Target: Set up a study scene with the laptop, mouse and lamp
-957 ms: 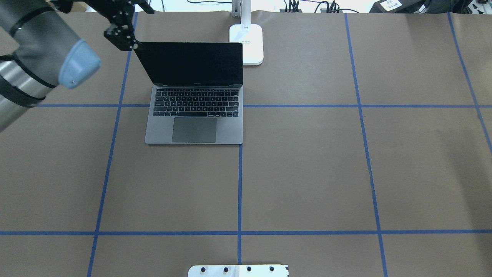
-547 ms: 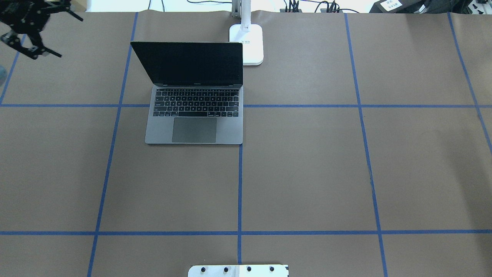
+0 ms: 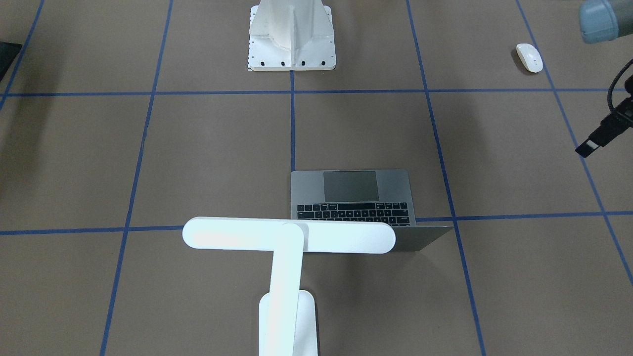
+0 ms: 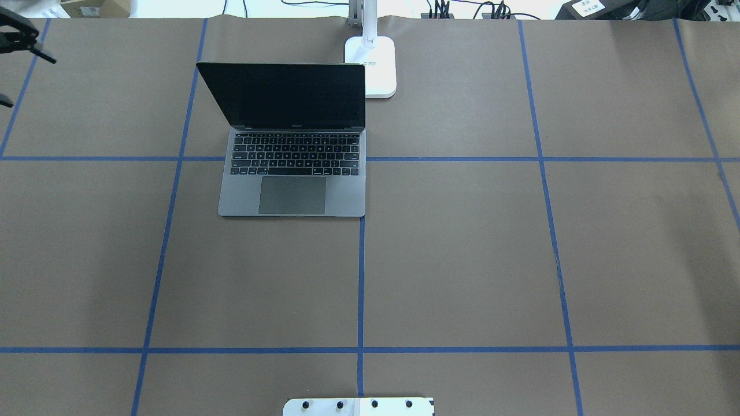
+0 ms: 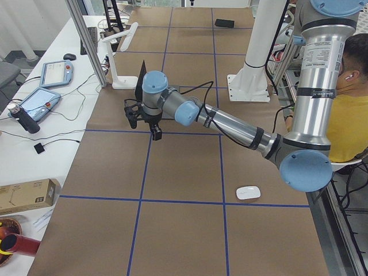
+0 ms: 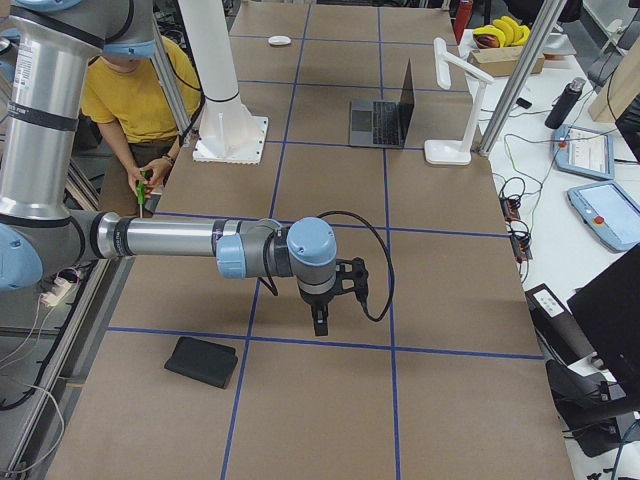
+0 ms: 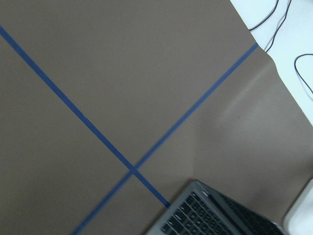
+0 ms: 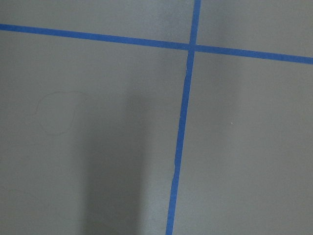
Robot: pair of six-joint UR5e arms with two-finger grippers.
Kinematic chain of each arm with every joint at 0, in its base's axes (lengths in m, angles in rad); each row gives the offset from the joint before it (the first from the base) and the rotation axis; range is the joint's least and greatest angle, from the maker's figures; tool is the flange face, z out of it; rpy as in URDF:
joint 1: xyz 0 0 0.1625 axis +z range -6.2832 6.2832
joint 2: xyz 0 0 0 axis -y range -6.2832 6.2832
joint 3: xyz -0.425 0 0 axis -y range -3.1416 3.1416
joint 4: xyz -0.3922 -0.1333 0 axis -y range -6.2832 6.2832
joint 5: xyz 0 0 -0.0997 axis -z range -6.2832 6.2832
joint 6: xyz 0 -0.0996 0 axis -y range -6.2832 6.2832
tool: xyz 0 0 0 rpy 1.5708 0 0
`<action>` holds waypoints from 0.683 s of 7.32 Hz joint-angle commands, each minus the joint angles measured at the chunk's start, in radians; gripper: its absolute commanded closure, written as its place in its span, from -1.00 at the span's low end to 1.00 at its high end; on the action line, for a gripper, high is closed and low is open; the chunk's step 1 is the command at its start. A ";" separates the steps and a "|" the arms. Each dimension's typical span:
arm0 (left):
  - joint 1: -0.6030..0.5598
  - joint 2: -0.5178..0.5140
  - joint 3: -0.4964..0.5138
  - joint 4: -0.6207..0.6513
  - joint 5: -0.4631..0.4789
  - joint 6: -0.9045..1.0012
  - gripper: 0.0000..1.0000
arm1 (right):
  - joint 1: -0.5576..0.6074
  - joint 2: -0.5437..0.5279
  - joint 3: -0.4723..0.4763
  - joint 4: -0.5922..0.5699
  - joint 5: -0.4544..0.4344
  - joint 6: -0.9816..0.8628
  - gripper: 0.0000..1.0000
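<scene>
The laptop stands open on the brown table, screen dark; it also shows in the front view. The white lamp stands just behind its right corner, base on the table and bar head over the lid. The white mouse lies far off on the robot's left, near the robot's edge of the table. My left gripper hangs open and empty at the overhead view's left edge, well left of the laptop. My right gripper shows only in the right side view; it is open and empty.
The white ribbed pedestal with its bolted plate stands at the robot's edge of the table. A flat black pad lies near the right arm. An operator sits beside the table. Tablets and cables lie beyond the far edge.
My left gripper has left the laptop lid's left corner and swung left, almost out of the overhead view. The laptop and lamp have not moved.
</scene>
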 commanded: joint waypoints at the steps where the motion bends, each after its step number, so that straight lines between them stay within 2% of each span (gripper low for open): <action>1: -0.069 0.111 0.026 0.001 0.001 0.327 -1.00 | 0.069 -0.009 -0.020 -0.013 0.004 -0.142 -1.00; 4: -0.184 0.170 0.097 0.001 -0.001 0.583 -1.00 | 0.221 -0.031 -0.062 -0.082 -0.001 -0.153 -1.00; 5: -0.216 0.203 0.102 -0.001 -0.002 0.628 -1.00 | 0.252 -0.104 -0.058 -0.077 -0.004 -0.136 -1.00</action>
